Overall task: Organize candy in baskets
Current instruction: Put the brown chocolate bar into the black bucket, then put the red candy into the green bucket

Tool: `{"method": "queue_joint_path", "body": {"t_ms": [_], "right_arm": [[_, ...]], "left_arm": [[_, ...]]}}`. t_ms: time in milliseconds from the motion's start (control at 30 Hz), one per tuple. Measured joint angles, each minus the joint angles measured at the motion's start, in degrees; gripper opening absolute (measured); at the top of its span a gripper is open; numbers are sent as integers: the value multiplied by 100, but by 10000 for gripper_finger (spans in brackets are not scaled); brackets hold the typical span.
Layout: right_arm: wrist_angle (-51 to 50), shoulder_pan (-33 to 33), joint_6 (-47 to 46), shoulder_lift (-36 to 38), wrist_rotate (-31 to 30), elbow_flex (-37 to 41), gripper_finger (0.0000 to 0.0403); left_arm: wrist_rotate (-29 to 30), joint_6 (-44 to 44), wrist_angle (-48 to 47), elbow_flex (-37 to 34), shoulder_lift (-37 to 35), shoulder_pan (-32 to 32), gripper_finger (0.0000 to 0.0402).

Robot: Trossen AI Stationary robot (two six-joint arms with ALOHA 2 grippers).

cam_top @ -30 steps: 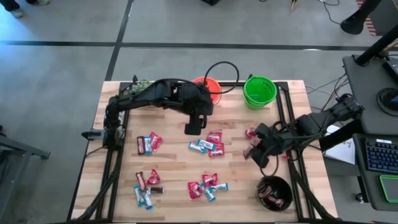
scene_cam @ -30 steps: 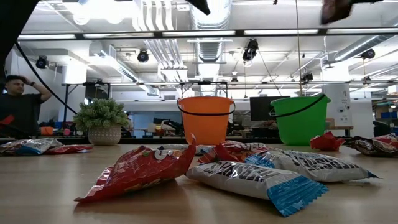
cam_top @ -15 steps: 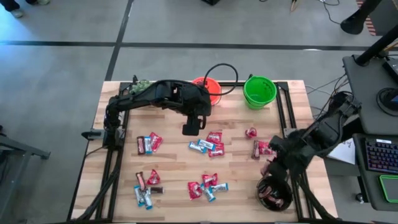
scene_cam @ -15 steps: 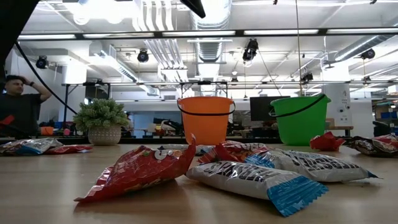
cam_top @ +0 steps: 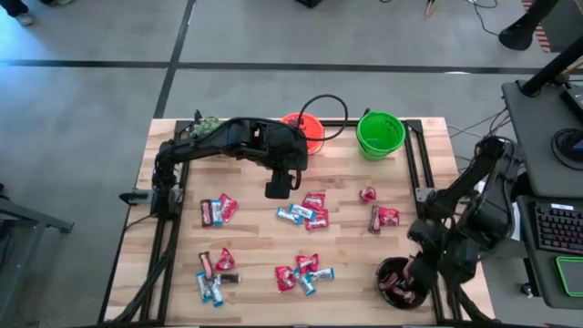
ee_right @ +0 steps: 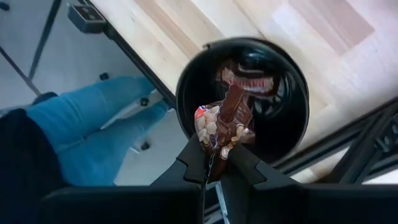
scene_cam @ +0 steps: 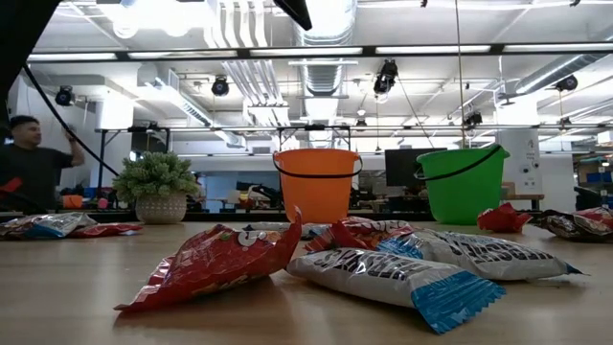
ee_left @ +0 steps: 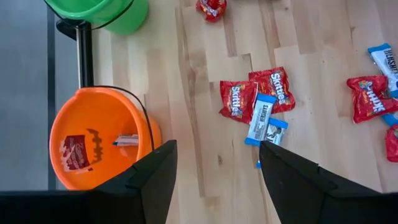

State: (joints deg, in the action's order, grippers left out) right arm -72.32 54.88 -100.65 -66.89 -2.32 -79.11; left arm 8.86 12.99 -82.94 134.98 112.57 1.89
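The right hand (ee_right: 216,163) is hanging directly over the round black bowl (ee_right: 292,127) at the near right corner of the pale wooden desk (cam_top: 255,246), and its two dark fingers are pinching tight on a dark brown wrapped candy bar (ee_right: 225,121), which is pointing down into the bowl's mouth. More brown-wrapped pieces are lying inside that bowl already. Beyond the desk edge, a person's blue trouser legs (ee_right: 87,121) are showing in the right wrist view. Over in the middle of the desk, the left hand (ee_left: 214,171) is hovering above bare wood with its fingers half open and nothing between them, just beside the bright orange plastic pail (ee_left: 93,146), which is holding a red packet and a small light blue-and-white bar. The bright green plastic pail (cam_top: 380,133) is standing next to the orange one along the far edge. Shiny red packets and blue-and-white bars (cam_top: 305,211) are lying scattered in loose clusters across the desk, with one cluster below the left hand, two at the left side, one at the near middle and a few red ones toward the right. In the low view, a fuzzy green potted plant (scene_cam: 158,187) is sitting far back on the left.
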Motion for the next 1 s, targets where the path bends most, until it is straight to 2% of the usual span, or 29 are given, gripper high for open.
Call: {"method": "queue_joint_path", "body": {"t_ms": [367,800,1000], "right_arm": [[-2,99,46,-426,432,2,34],[-134,97,16,-568,533,13,116],[-230,82,332,-568,343,13,136]], "left_arm": [[-3,0,-15,0,4,0,210],[-57,-2,-89,0,7,0,210],[-57,-22,-116,0,7,0,210]]}}
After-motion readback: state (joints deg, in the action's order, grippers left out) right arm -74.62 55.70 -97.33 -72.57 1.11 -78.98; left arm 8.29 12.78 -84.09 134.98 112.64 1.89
